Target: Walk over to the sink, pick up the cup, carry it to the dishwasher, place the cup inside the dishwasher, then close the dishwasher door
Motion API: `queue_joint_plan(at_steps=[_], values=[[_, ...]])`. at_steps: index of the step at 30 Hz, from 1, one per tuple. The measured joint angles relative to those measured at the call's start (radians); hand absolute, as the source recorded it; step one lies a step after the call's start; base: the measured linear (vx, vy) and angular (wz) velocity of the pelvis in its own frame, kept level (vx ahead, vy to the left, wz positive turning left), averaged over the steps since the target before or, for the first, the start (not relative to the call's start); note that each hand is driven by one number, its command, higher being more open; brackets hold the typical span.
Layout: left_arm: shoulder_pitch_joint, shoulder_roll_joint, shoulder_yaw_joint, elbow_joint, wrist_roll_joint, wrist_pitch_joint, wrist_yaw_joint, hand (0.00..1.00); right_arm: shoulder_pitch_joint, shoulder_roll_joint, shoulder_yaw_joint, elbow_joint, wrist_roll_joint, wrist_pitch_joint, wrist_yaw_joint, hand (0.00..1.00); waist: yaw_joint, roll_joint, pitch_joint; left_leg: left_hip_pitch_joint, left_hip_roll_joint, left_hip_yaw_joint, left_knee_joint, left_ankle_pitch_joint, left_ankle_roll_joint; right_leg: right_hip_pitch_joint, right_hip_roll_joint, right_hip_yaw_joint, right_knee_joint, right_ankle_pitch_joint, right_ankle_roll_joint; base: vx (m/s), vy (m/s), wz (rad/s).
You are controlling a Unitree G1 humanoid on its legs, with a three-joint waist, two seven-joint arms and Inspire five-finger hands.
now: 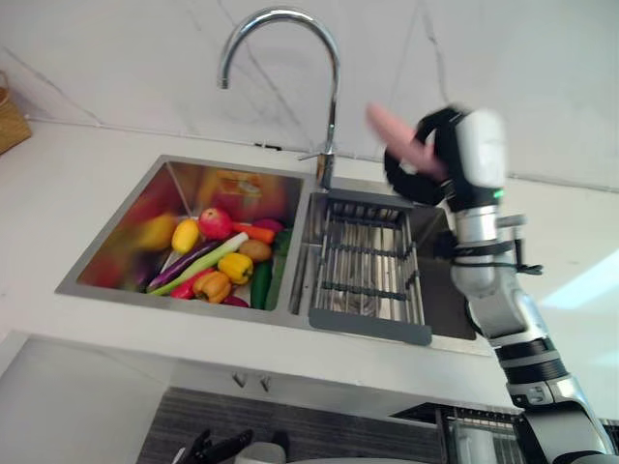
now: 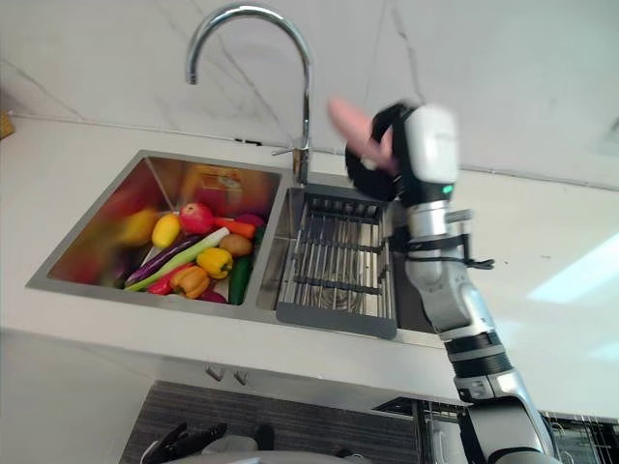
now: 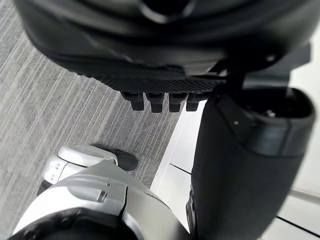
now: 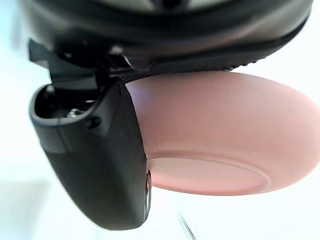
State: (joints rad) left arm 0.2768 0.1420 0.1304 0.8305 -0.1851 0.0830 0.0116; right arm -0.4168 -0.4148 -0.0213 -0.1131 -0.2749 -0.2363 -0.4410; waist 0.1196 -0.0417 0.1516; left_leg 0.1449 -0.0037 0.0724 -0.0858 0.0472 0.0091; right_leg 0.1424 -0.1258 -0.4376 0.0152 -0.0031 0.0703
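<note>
Right hand [image 1: 426,186] grips the pink cup [image 1: 391,127], fingers and thumb curled round it, raised beside the faucet [image 1: 335,92].

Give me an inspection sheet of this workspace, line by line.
Surface: white counter with a two-basin sink; tap behind it.
Job's things: pink cup held up beside the tap; wire rack below the counter's near edge, possibly the dishwasher's.
Clutter: vegetables and fruit piled in the left basin; dark drainer rack in the right basin.
Hands: right hand curled round the cup; left hand low by the floor, fingers relaxed, empty.
Cables: nothing seen.
Surroundings: marbled wall; wicker basket at the counter's left end; grey floor.
</note>
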Motion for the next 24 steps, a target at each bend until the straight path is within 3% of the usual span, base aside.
queue_joint_plan(at_steps=[3, 8, 12, 14, 16, 21, 24], values=[[-0.005, -0.003, -0.001, 0.016, -0.002, 0.0, 0.014, 1.0, 0.003, 0.062, -0.095, -0.123, 0.102, -0.054, -0.108, 0.0, -0.015, 0.003, -0.003, 0.019, 0.004, 0.038, 0.0, -0.013, -0.002, 0.0, 0.005, 0.039, -0.001, 0.001, -0.001, 0.03, 0.007, -0.39], [-0.025, -0.002, -0.003, 0.057, -0.002, 0.013, 0.032, 1.0, 0.093, 0.063, -0.176, -0.249, 0.035, -0.037, -0.211, 0.0, -0.048, 0.002, -0.015, 0.041, 0.018, 0.116, 0.0, -0.035, -0.006, -0.008, 0.022, 0.113, -0.013, 0.011, -0.007, 0.01, 0.006, -0.45], [-0.042, -0.004, -0.017, 0.082, -0.003, 0.032, 0.034, 1.0, 0.249, 0.052, -0.252, -0.263, -0.014, 0.063, -0.19, 0.0, -0.071, 0.0, -0.041, 0.042, 0.029, 0.174, 0.002, -0.049, -0.013, -0.029, 0.041, 0.17, -0.03, 0.025, -0.014, 0.03, -0.007, -0.5], [-0.042, 0.0, -0.023, 0.087, -0.012, 0.043, 0.033, 1.0, 0.374, 0.052, -0.319, -0.22, -0.021, 0.125, -0.125, 0.0, -0.09, 0.0, -0.043, 0.043, 0.035, 0.217, 0.002, -0.057, -0.017, -0.05, 0.051, 0.212, -0.033, 0.034, -0.018, 0.03, -0.01, -0.51], [-0.041, 0.0, -0.023, 0.09, -0.021, 0.045, 0.034, 1.0, 0.444, 0.054, -0.354, -0.173, -0.022, 0.15, -0.09, 0.0, -0.1, 0.001, -0.044, 0.039, 0.039, 0.244, 0.004, -0.064, -0.021, -0.066, 0.058, 0.24, -0.033, 0.038, -0.02, 0.03, -0.011, -0.55], [-0.037, 0.002, -0.022, 0.09, -0.04, 0.063, 0.03, 1.0, 0.591, 0.146, -0.498, -0.05, -0.025, 0.159, -0.065, 0.0, -0.165, 0.008, -0.039, -0.012, 0.055, 0.335, 0.06, -0.106, -0.025, -0.144, 0.075, 0.324, -0.026, 0.055, -0.024, 0.03, -0.014, -0.54], [-0.038, 0.001, -0.018, 0.068, -0.086, 0.072, 0.026, 1.0, 0.603, 0.178, -0.546, -0.049, -0.025, 0.153, -0.103, 0.0, -0.169, 0.004, 0.005, -0.056, 0.064, 0.393, 0.116, -0.136, -0.02, -0.198, 0.079, 0.361, -0.026, 0.084, -0.02, -0.06, -0.009, -0.64]])
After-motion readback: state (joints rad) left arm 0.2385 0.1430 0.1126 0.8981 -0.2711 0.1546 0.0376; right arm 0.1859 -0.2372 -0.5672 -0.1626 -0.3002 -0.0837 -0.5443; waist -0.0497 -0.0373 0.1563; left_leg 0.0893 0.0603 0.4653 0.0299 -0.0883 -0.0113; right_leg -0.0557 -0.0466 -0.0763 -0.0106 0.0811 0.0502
